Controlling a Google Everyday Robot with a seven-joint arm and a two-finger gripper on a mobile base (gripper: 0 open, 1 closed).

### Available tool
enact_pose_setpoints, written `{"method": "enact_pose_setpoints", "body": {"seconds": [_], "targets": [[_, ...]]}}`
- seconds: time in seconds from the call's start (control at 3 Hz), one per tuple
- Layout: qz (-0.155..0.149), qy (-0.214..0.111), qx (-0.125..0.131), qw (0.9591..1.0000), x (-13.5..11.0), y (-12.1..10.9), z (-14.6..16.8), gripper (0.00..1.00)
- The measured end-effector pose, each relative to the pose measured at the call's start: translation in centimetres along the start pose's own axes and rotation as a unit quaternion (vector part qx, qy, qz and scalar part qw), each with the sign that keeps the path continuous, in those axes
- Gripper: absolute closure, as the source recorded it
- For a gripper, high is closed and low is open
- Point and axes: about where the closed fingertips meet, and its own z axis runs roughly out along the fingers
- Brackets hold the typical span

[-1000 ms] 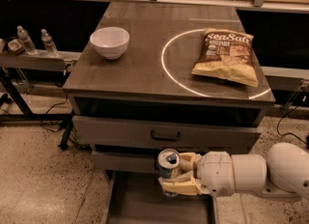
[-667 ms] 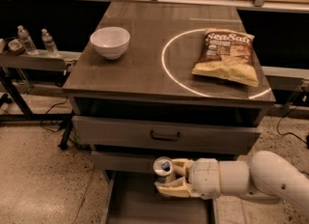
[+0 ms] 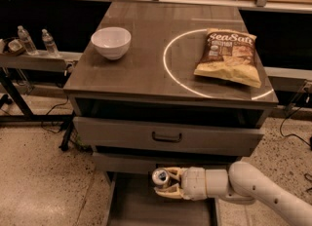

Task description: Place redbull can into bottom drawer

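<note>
The redbull can is held roughly upright, its shiny top facing me, in my gripper. The gripper is shut on the can and hovers low over the open bottom drawer, just in front of the drawer fronts. My white arm reaches in from the lower right. The drawer's flat grey floor shows below the can, with thin rails on both sides.
A white bowl and a bag of chips lie on the cabinet top. The middle drawer front with a dark handle stands slightly out above the gripper. Two water bottles stand on a shelf at left.
My gripper has lowered the can toward the bottom drawer. The arm has stretched out further left.
</note>
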Motion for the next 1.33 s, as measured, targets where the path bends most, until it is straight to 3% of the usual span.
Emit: {"method": "enact_pose_setpoints", "body": {"seconds": [0.67,1.33], "targets": [[0.013,0.017,-0.021,0.9995,10.6,0.3,2.7,1.00],[0.030,-0.001,-0.027,0.9992,19.2,1.7,7.2,1.00]]}}
